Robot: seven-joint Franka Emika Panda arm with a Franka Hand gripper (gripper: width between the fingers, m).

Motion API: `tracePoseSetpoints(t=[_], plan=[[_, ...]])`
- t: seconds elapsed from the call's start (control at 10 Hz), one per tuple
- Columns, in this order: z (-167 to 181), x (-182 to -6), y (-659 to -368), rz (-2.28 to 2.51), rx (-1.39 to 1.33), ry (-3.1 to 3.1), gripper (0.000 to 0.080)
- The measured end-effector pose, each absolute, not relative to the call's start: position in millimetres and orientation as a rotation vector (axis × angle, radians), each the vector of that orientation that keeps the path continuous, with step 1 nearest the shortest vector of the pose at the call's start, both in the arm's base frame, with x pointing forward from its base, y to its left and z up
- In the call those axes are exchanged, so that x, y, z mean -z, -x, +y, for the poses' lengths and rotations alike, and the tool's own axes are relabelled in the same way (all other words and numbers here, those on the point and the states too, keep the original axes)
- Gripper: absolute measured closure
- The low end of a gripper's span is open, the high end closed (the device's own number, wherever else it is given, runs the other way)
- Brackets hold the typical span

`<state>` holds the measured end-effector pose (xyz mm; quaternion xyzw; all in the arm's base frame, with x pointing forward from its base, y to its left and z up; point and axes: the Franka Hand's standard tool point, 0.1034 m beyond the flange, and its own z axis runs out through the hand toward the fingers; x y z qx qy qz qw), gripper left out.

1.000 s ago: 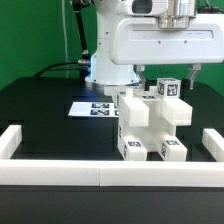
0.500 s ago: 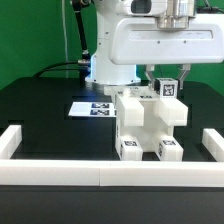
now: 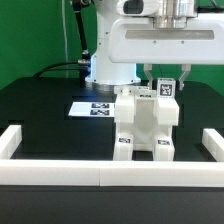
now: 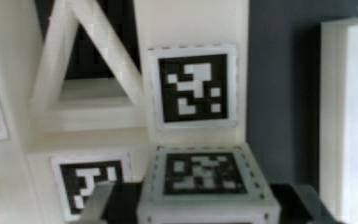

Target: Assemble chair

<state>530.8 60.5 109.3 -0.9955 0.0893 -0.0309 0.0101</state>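
The chair [image 3: 143, 125] is a chunky white assembly of blocky parts with black-and-white tags, standing just behind the front rail in the exterior view. A tagged post [image 3: 166, 90] rises at its upper right corner. My gripper [image 3: 165, 77] comes down from above and is shut on that post, one dark finger on each side. In the wrist view the post's tagged top [image 4: 202, 173] sits between the dark fingers [image 4: 131, 205], with my gripper [image 4: 202, 207] closed against its sides. Another tagged chair face [image 4: 194, 88] lies beyond it.
White border rails run along the front [image 3: 100, 178], the exterior view's left [image 3: 10, 143] and right [image 3: 212, 143]. The marker board [image 3: 88, 107] lies on the black table behind the chair. The arm's white base [image 3: 110, 65] stands further back.
The jaws went from open to shut on the chair's tagged post. The chair has shifted slightly toward the exterior view's left and turned a little.
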Motion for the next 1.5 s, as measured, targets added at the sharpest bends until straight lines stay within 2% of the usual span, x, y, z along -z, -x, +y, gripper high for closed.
tracePoseSetpoints(t=[0.2, 0.3, 0.4, 0.5, 0.6, 1.0, 1.3, 1.5], plan=[[60, -109.3, -531, 0.328, 0.096, 3.102, 0.0515], [60, -109.3, -531, 0.328, 0.096, 3.102, 0.0463], [60, -109.3, -531, 0.328, 0.096, 3.102, 0.0463], [60, -109.3, -531, 0.328, 0.096, 3.102, 0.0299], [59, -109.4, -531, 0.324, 0.096, 3.103, 0.0178], [60, -112.4, -532, 0.373, 0.098, 3.093, 0.0151], [71, -140.9, -530, 0.473, 0.106, 3.039, 0.0151], [78, -154.4, -517, 0.556, 0.107, 2.992, 0.0151]])
